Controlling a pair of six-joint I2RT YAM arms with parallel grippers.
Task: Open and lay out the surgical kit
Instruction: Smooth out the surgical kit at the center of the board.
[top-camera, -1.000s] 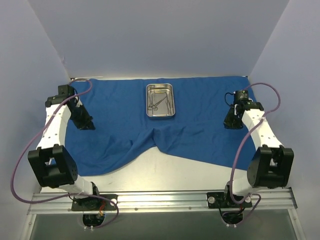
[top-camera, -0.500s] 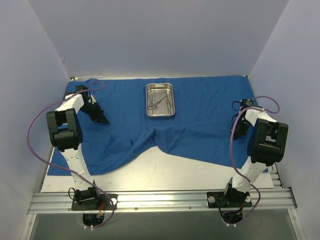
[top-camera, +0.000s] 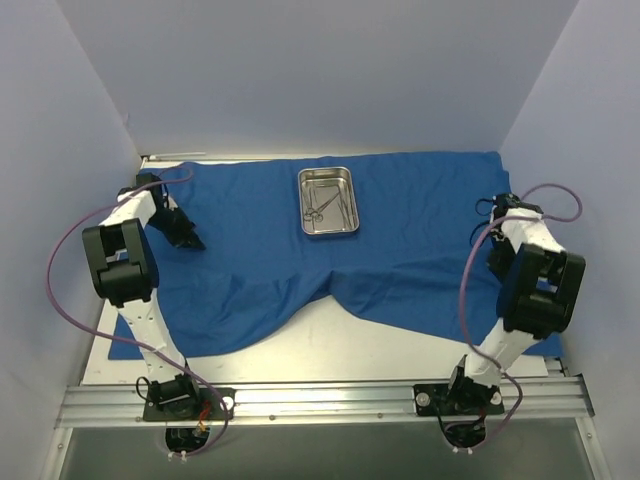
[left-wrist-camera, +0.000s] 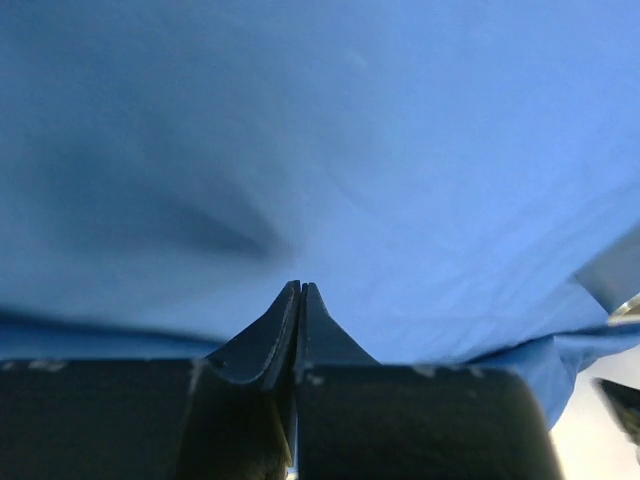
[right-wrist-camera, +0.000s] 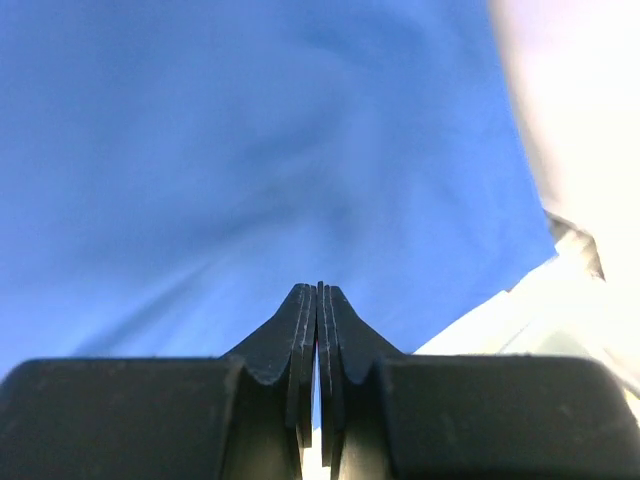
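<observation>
The royal-blue cloth wrap (top-camera: 250, 220) lies spread over most of the table, with a rumpled fold along its front edge. The steel tray (top-camera: 301, 205) sits on it at the back centre, with thin silver instruments (top-camera: 328, 205) inside. My left gripper (top-camera: 192, 242) is shut, low on the cloth's left part. In the left wrist view its tips (left-wrist-camera: 300, 287) meet against the cloth (left-wrist-camera: 350, 150), where a crease runs. My right gripper (top-camera: 492, 268) is shut, low at the cloth's right edge. In the right wrist view its tips (right-wrist-camera: 318, 287) meet over the cloth (right-wrist-camera: 250, 150).
A bare strip of white table (top-camera: 330, 340) shows in front of the cloth. Pale walls close in the left, back and right sides. A metal rail (top-camera: 320, 400) holds both arm bases at the near edge. White table (right-wrist-camera: 500, 320) shows beside the cloth's right edge.
The cloth and the tray on it have slid slightly right and the cloth lies flatter. The right gripper has moved right toward the cloth's edge. The left gripper has moved lower.
</observation>
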